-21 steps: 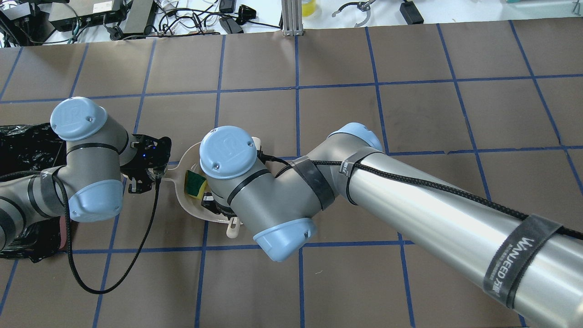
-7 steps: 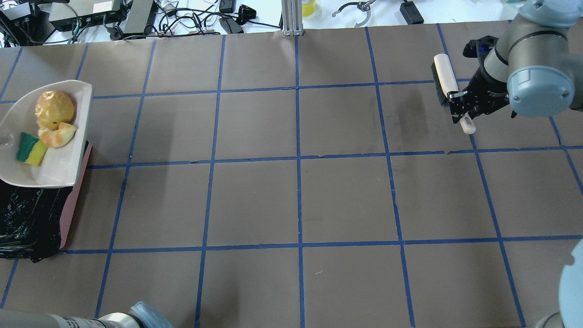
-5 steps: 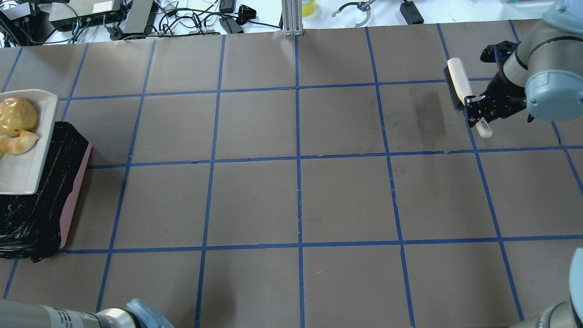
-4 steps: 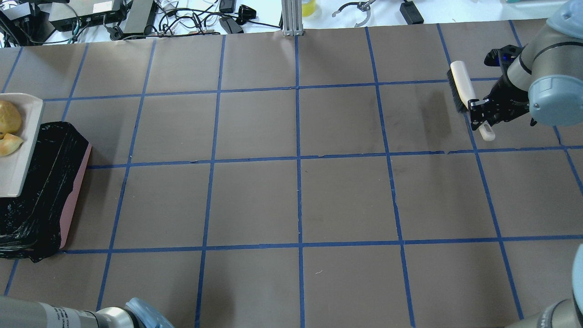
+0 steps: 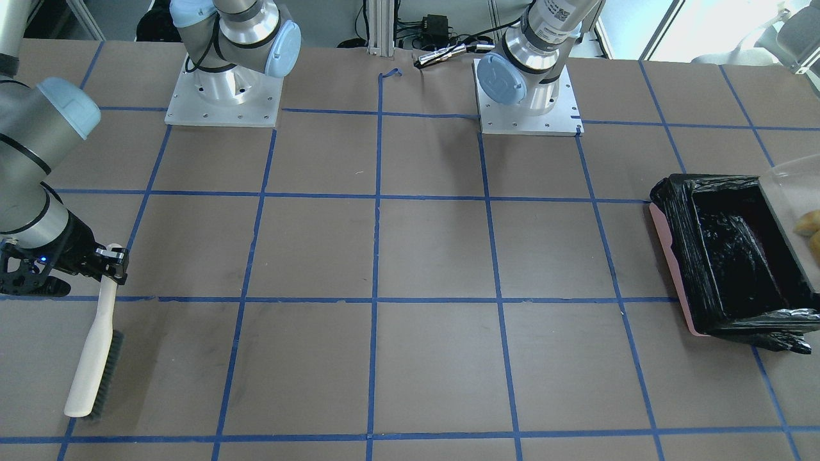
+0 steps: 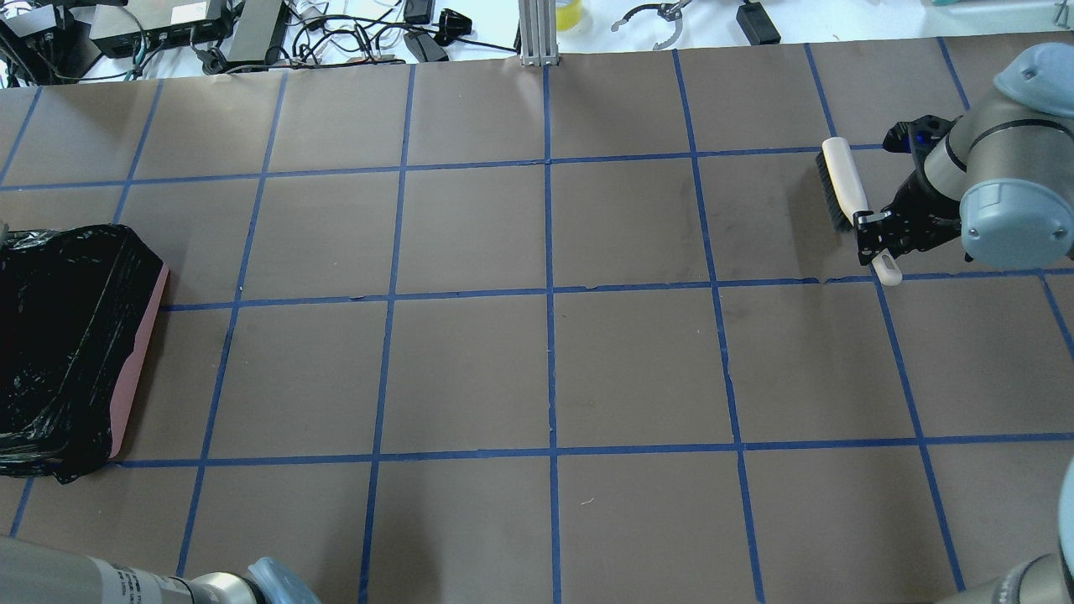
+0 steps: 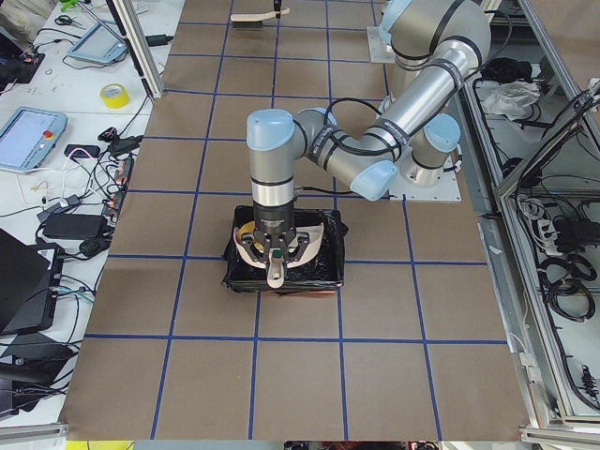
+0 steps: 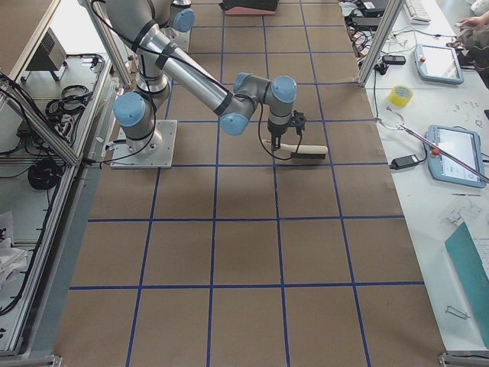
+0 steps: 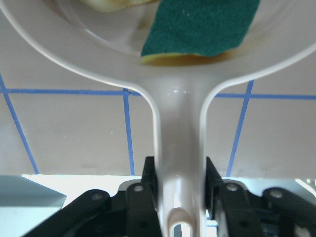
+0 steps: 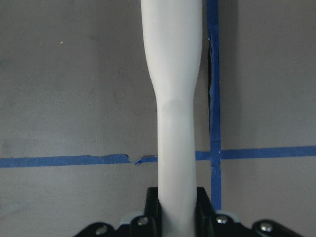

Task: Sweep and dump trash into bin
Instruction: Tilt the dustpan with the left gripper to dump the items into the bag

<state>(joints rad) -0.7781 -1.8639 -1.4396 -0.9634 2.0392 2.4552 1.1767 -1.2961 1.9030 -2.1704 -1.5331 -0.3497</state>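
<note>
My left gripper [image 9: 180, 180] is shut on the handle of the beige dustpan [image 9: 180, 133]. It holds the pan over the pink bin [image 7: 281, 272] with its black bag liner. The green sponge wedge [image 9: 202, 24] lies in the pan near the handle, and a yellow-tan piece [image 9: 113, 4] shows at the frame's top edge. The front view shows the bin [image 5: 730, 256], the pan's edge [image 5: 791, 211] and a tan piece [image 5: 808, 224] at the far right. The bin [image 6: 67, 335] shows at the overhead view's left. My right gripper [image 10: 177, 202] is shut on a brush handle [image 10: 173, 98].
The brush [image 6: 843, 189] with black bristles hangs low over the table's far right, bristles toward the centre; it also shows in the front view [image 5: 96, 346]. Both arm bases [image 5: 224, 96] stand at the robot's edge. Cables and gear [image 6: 252, 33] lie beyond the far edge.
The dustpan with the trash has moved left, out of the overhead view, past the bin's rim. The right gripper has moved the brush far to the right.
</note>
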